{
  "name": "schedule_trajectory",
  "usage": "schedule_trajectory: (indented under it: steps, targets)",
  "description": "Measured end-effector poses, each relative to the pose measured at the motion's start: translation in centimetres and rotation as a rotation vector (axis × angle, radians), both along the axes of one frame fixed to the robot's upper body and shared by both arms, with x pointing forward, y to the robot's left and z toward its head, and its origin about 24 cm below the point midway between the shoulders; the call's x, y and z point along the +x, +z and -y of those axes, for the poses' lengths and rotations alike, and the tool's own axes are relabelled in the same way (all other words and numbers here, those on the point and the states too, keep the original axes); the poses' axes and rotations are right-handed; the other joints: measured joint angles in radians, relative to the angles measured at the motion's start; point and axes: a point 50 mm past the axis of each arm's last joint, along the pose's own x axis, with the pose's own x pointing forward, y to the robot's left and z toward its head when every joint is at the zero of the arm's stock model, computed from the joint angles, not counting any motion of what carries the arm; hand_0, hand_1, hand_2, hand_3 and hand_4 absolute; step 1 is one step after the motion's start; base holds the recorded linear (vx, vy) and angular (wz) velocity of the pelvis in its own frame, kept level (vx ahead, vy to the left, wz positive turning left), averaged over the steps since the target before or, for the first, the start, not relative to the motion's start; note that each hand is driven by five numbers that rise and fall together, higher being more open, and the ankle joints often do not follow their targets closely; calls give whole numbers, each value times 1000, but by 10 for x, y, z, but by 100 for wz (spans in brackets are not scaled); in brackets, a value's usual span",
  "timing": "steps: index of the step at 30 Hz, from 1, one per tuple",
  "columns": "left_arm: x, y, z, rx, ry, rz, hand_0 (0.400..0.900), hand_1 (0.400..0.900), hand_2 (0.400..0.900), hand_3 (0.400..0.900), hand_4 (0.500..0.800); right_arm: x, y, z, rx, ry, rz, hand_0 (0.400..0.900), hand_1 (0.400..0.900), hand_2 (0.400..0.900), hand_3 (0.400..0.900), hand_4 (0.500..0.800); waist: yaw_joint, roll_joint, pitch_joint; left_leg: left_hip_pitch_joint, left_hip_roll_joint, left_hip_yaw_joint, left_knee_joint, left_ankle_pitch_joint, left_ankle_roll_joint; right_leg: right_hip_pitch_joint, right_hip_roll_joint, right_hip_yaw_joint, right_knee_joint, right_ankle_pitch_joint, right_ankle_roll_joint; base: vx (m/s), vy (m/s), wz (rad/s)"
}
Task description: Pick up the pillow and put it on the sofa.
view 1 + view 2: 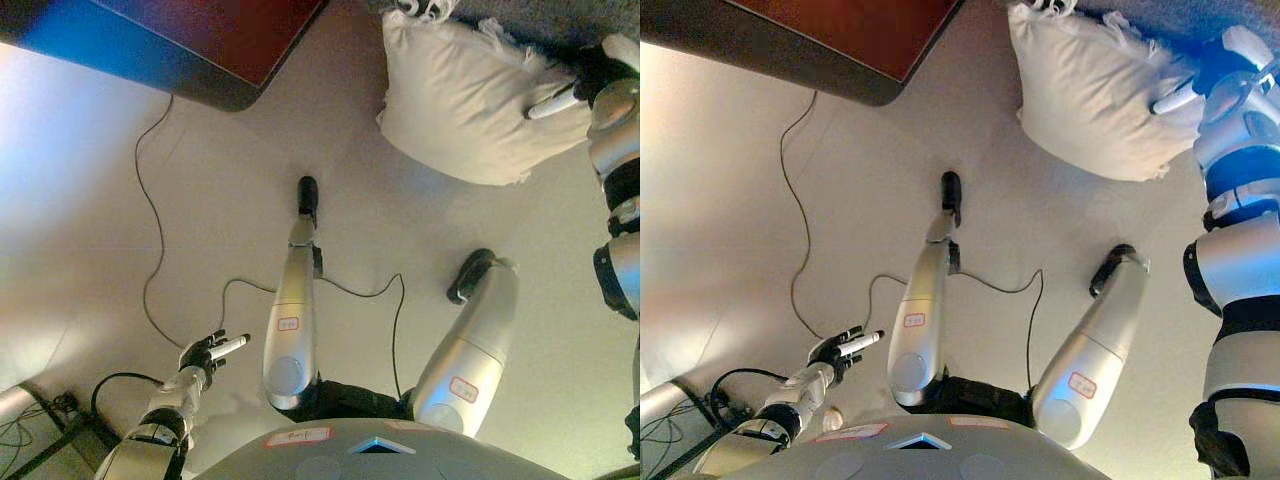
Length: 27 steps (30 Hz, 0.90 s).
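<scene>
A cream pillow (465,100) with fringed corners lies at the upper right, on the pale floor and in front of a dark grey textured edge (545,18) that may be the sofa. My right hand (588,82) is open at the pillow's right edge, with a white-tipped finger lying across its face. The pillow also shows in the right eye view (1090,95). My left hand (208,352) is low at the lower left, away from the pillow, with relaxed fingers and nothing in it.
A dark table with a reddish-brown top (215,45) juts in at the upper left. A thin cable (150,215) runs across the floor from under it. A bundle of cables and a metal leg (45,415) sit at the lower left corner.
</scene>
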Motion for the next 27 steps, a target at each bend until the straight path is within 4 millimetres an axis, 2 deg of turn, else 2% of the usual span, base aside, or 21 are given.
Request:
schedule_trajectory:
  steps: [2, 3, 4, 5, 14, 22, 27]
  targets:
    - [-2, 0, 0, -6, -5, 8, 900, 900, 900, 900, 800, 1, 10, -1, -7, 8, -3, 900, 900, 900, 900, 800, 11, 2, -1, -20, -1, -8, 16, 3, -14, -30, 0, 3, 8, 0, -3, -49, 31, 2]
    - [-3, 0, 0, -6, -4, 12, 900, 900, 900, 900, 800, 1, 14, -2, -4, 14, -5, 863, 863, 863, 863, 778, 13, 2, -2, -31, -1, -11, 21, 12, -20, -44, -1, 6, 14, 0, -3, -47, 26, 3]
    - [-4, -1, 0, -10, -5, 11, 900, 900, 900, 900, 800, 2, 18, -4, -5, 23, -7, 584, 584, 584, 584, 611, 14, 2, -2, -40, -1, -14, 26, 19, -30, -57, -2, 7, 18, 0, -2, -44, 32, 5]
    - [-5, 0, 0, -17, -10, 17, 900, 900, 900, 900, 800, 3, 23, -5, -7, 31, -9, 400, 400, 400, 400, 500, 12, 3, -2, -51, -1, -13, 32, 20, -32, -68, -2, 9, 21, 0, -1, -49, 44, 5]
    - [-3, 3, -2, -50, -12, 88, 900, 900, 900, 900, 800, 2, 41, -4, -7, 92, 21, 400, 400, 400, 400, 500, 13, 6, -4, -104, -1, -11, 55, 12, -56, -140, -14, 21, 50, 6, -14, -32, 49, -1]
    - [-17, 0, -4, -65, -4, 71, 900, 900, 900, 900, 800, 3, 39, -7, -5, 123, 6, 400, 400, 400, 400, 500, 20, 6, -5, -121, 1, -6, 78, 12, -58, -151, -32, 9, 53, 11, -11, -32, 25, -7]
    - [-15, 2, -5, -76, 4, 97, 900, 900, 900, 900, 800, 2, 26, -4, -4, 127, -24, 400, 400, 400, 400, 500, 18, 6, -5, -94, 2, -8, 86, 7, -66, -96, -46, -15, 36, 13, -6, -38, 35, -14]
